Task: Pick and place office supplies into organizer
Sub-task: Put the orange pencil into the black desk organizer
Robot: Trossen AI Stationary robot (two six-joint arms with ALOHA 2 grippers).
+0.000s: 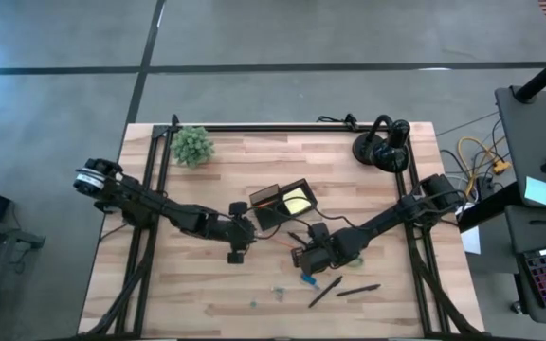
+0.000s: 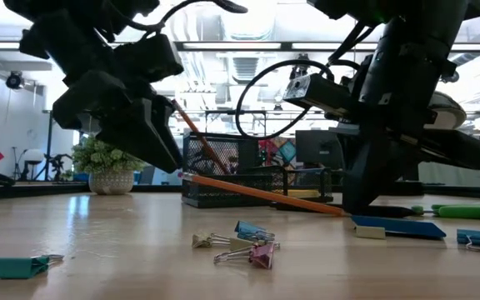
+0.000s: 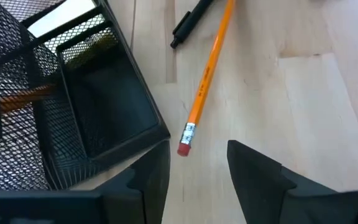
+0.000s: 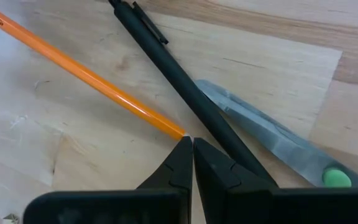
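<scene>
Held pencil: an orange pencil (image 3: 205,79) is held up off the bench just in front of the left pincer (image 3: 197,163), its eraser end nearest the gap between the parted fingers, not touching either one.
Left pincer: open, holding nothing, close beside the corner of the organizer (image 1: 282,202).
Organizer: black mesh tray near the bench's middle; a yellow sticky-note pad (image 1: 295,202) sits in one compartment and a second orange pencil (image 2: 192,125) leans tilted inside another.
Right pincer: (image 4: 192,163) fingers pressed together, gripping the pencil's far end, tips down at the bench just beside a black pen (image 4: 179,87) that crosses it.
Scissors: (image 4: 272,140) green-handled, blades flat on the bench, partly under that pen, near the right pincer.
Other pens: two black pens (image 1: 341,290) lie on the bench's near part, apart from the tray.
Clips: binder clips (image 2: 248,247) and a blue piece (image 2: 398,227) are scattered on the near bench.
Bench: (image 1: 207,294) light wooden planks with a black frame.
Surroundings: a potted plant (image 1: 192,145) at one far corner, a black desk lamp at the other; grey floor around, bright ceiling lights in the room behind.
</scene>
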